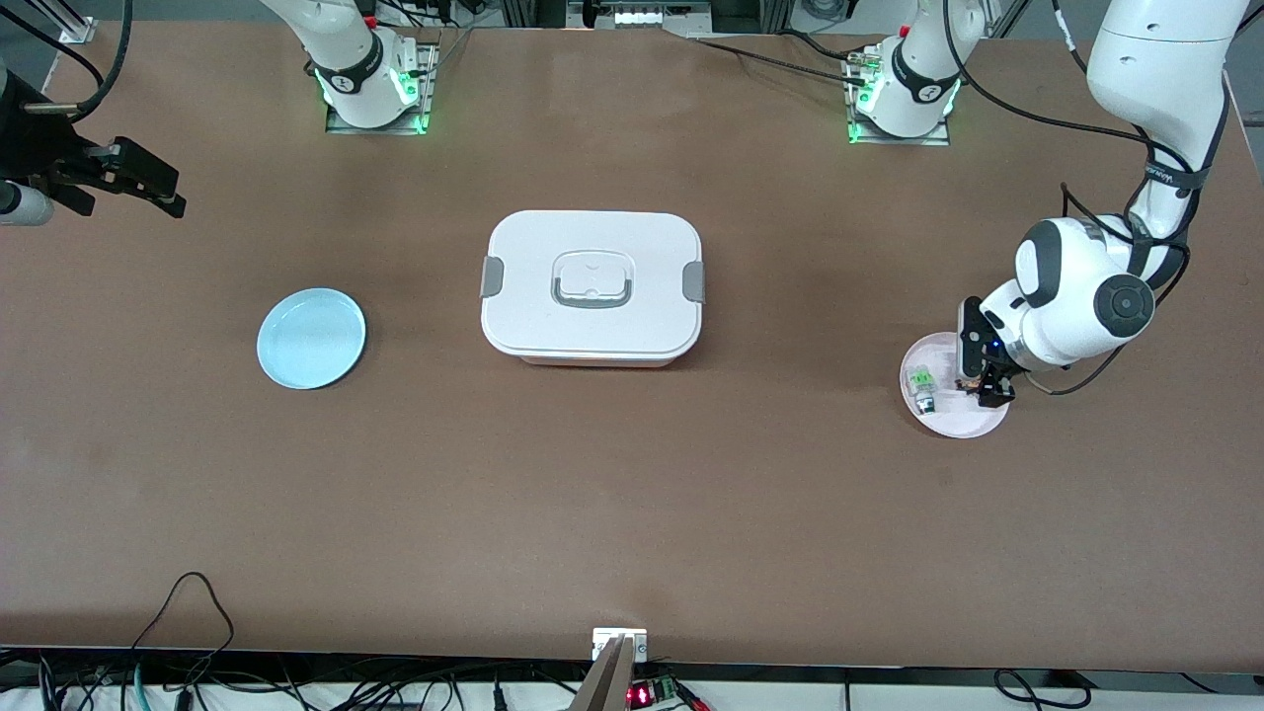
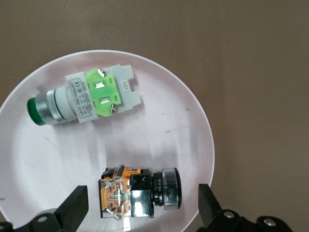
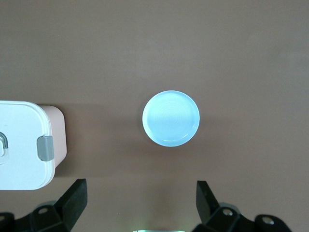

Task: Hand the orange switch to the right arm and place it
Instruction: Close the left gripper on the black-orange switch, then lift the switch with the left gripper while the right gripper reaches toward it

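The orange switch (image 2: pixel 140 193), black with an orange block and a silver ring, lies on its side in a pale pink plate (image 2: pixel 48 159) at the left arm's end of the table. My left gripper (image 2: pixel 142 208) is low over the plate (image 1: pixel 948 420) in the front view (image 1: pixel 987 390). It is open, with one finger on each side of the switch and a gap on both sides. My right gripper (image 1: pixel 138 183) is open and empty, up in the air over the right arm's end of the table; it also shows in the right wrist view (image 3: pixel 141 203).
A green-and-silver component (image 2: pixel 89 96) lies in the same pink plate beside the switch, also in the front view (image 1: pixel 922 385). A white lidded box (image 1: pixel 592 286) stands mid-table. A light blue plate (image 1: pixel 311 338) lies toward the right arm's end, seen in the right wrist view (image 3: pixel 170 118).
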Tool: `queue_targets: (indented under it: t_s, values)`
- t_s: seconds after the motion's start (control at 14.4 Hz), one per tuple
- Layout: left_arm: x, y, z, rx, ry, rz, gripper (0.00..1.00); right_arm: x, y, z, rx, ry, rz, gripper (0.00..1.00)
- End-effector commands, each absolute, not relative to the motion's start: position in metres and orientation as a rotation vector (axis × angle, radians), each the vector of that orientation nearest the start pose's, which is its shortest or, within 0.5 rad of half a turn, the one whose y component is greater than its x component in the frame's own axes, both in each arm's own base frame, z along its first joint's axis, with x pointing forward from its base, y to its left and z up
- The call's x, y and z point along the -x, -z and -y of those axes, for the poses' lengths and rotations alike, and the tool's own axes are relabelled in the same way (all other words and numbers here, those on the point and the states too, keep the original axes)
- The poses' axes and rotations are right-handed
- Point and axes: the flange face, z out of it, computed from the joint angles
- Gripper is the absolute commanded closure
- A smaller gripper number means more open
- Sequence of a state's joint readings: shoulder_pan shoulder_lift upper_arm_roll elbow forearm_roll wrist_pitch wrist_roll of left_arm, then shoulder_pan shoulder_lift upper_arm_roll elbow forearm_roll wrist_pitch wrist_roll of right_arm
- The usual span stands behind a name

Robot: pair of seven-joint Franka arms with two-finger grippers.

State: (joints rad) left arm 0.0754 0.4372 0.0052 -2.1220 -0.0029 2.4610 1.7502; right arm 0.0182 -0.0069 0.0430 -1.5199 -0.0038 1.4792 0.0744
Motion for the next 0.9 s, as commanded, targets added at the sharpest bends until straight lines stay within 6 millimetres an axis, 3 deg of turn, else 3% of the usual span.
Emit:
queue_targets:
  t_s: [0.0, 0.48, 0.55, 0.62, 0.69, 0.83]
  values:
    - [-0.562, -0.191, -0.046, 2.176, -0.066, -2.367, 0.0, -0.544, -0.641, -0.034, 3.147, -0.06, -0.027, 0.0]
    - [-0.561, -0.177, -0.049, 2.176, -0.051, -2.352, 0.02, -0.545, -0.635, -0.036, 3.145, -0.07, -0.005, 0.0]
    - [-0.561, -0.178, -0.049, 2.166, -0.05, -2.358, 0.31, -0.545, -0.635, -0.036, 3.145, -0.07, -0.005, 0.0]
    - [-0.562, -0.178, -0.049, 2.161, -0.049, -2.364, 0.71, -0.545, -0.635, -0.036, 3.147, -0.07, -0.003, 0.0]
    - [-0.562, -0.178, -0.049, 2.16, -0.048, -2.363, 0.94, -0.545, -0.635, -0.035, 3.147, -0.07, -0.005, 0.0]
    - [-0.563, -0.181, -0.045, 2.155, -0.039, -2.367, 1.0, -0.544, -0.633, -0.036, 3.147, -0.082, -0.003, 0.0]
